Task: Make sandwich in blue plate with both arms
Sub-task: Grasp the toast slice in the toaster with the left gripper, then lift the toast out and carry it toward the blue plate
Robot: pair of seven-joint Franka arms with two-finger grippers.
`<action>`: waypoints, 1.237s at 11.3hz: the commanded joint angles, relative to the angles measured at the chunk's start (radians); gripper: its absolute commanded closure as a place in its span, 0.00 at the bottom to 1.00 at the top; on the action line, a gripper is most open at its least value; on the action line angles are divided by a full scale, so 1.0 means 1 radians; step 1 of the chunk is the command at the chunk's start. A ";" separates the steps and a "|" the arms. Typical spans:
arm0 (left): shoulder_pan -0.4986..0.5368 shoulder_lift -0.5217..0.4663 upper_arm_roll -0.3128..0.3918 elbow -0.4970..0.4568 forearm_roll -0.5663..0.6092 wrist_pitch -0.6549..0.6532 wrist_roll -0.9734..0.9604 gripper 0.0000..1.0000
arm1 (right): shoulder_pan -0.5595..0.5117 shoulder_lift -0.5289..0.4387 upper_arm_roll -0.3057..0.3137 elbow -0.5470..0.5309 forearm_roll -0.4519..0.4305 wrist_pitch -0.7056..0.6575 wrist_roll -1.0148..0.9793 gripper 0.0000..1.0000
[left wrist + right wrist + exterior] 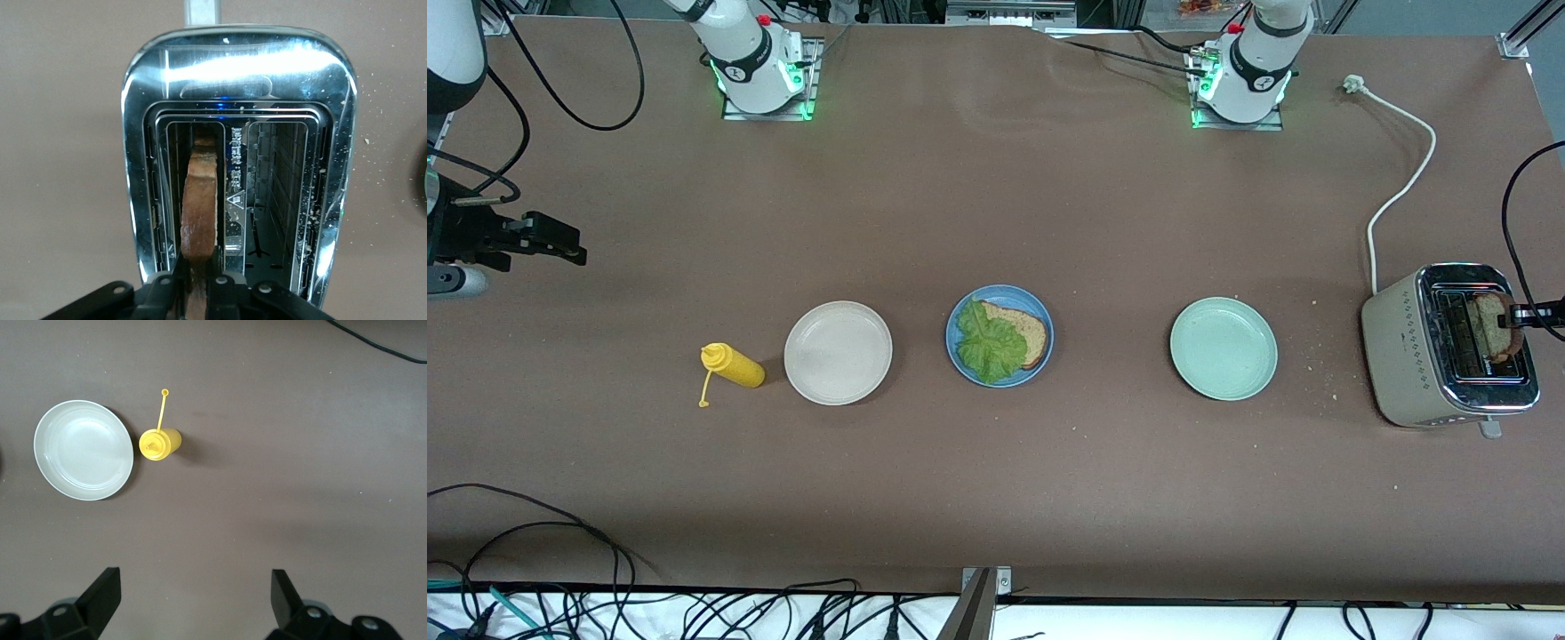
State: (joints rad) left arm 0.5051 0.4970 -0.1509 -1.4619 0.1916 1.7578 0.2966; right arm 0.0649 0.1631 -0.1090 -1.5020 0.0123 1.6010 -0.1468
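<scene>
- Brown table (996, 196) carries three plates in a row, a toaster and a yellow bottle.
- Blue plate (955, 322) sits mid-table, between white plate (838, 352) and green plate (1224, 348).
- On blue plate: one bread slice (1024, 331) with lettuce (987, 347) on it, covering most of the slice; no top slice there yet.
- White plate lies toward the right arm's end; bare in right wrist view (83, 449).
- Green plate lies toward the left arm's end.
- Yellow bottle (734, 364) stands upright just beside white plate, cap hanging on its strap; also in right wrist view (160, 443).
- Toaster (1409, 356) stands at the left arm's end of the table, white cord (1400, 191) running off toward the bases.
- Toast (199, 213) stands upright in one toaster slot (200, 193); other slot empty.
- Left gripper (197, 285) is over the toaster, fingers clamped on the toast's top edge; seen from the front at the frame edge (1522, 316).
- Toast is partly inside the slot, leaning a little in front view (1490, 325).
- Right gripper (195, 593) waits in the air over bare table at the right arm's end, fingers wide apart, nothing between them; in front view (551, 240).
- Crumbs dot the table near the toaster.
</scene>
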 commanded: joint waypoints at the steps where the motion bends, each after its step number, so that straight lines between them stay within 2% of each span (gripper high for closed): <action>1: 0.000 -0.028 -0.007 0.029 0.035 -0.052 0.047 1.00 | -0.002 0.004 0.006 0.020 -0.014 -0.016 0.010 0.00; 4: -0.013 -0.124 -0.025 0.049 0.037 -0.139 0.050 1.00 | -0.004 0.003 0.005 0.020 -0.009 -0.016 0.013 0.00; 6: -0.058 -0.175 -0.067 0.089 0.031 -0.260 0.049 1.00 | -0.004 0.004 0.005 0.020 -0.005 -0.015 0.015 0.00; 7: -0.075 -0.179 -0.108 0.121 0.019 -0.326 0.049 1.00 | -0.004 0.001 0.006 0.020 -0.005 -0.016 0.016 0.00; 9: -0.095 -0.180 -0.261 0.172 0.017 -0.395 0.041 1.00 | -0.003 0.001 0.005 0.019 -0.003 -0.021 0.015 0.00; 11: -0.156 -0.155 -0.361 0.169 0.000 -0.394 0.003 1.00 | -0.004 0.001 0.005 0.020 -0.003 -0.027 0.016 0.00; 14: -0.269 0.001 -0.363 0.173 -0.248 -0.362 -0.085 1.00 | -0.002 0.000 0.006 0.019 0.005 -0.029 0.016 0.00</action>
State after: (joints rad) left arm 0.2903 0.3554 -0.5133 -1.3256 0.0960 1.3792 0.2462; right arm 0.0653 0.1638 -0.1085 -1.5013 0.0126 1.5959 -0.1458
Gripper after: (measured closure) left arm 0.921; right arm 0.000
